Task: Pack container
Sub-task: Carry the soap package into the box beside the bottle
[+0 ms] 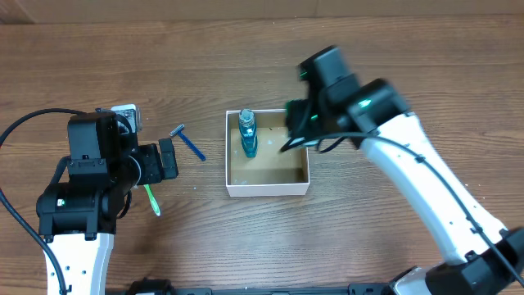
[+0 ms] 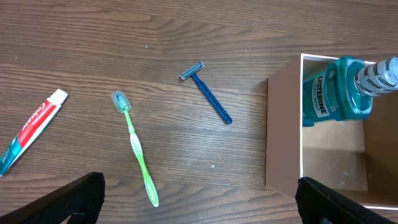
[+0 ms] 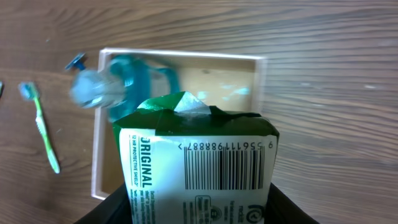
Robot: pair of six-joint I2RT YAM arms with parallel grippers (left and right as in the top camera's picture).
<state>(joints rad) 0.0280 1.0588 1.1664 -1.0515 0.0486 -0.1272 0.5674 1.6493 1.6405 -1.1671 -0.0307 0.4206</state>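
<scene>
Right gripper [image 3: 196,208]: clamped on green-and-white packet [image 3: 198,168], above container [image 1: 268,190].
Left gripper [image 2: 199,199]: fingers wide apart, empty, left of container.
Inside container: mouthwash bottle [image 1: 248,135], far-left corner.
Left of container: razor [image 2: 207,93], toothbrush [image 2: 135,149], toothpaste [image 2: 31,130].

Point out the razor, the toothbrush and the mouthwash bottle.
razor [image 2: 211,96], left wrist view, middle of blue handle
toothbrush [image 2: 138,152], left wrist view, green handle
mouthwash bottle [image 2: 339,93], left wrist view, teal body

Wood-grain counter [image 2: 93,37]. On it: green toothbrush [image 2: 135,149], lying flat; blue razor [image 2: 208,93], near the toothbrush; red-and-white toothpaste tube [image 2: 31,132], farther left. Also: teal mouthwash bottle [image 2: 336,93]; green-and-white packet [image 3: 199,162], barcode showing.
</scene>
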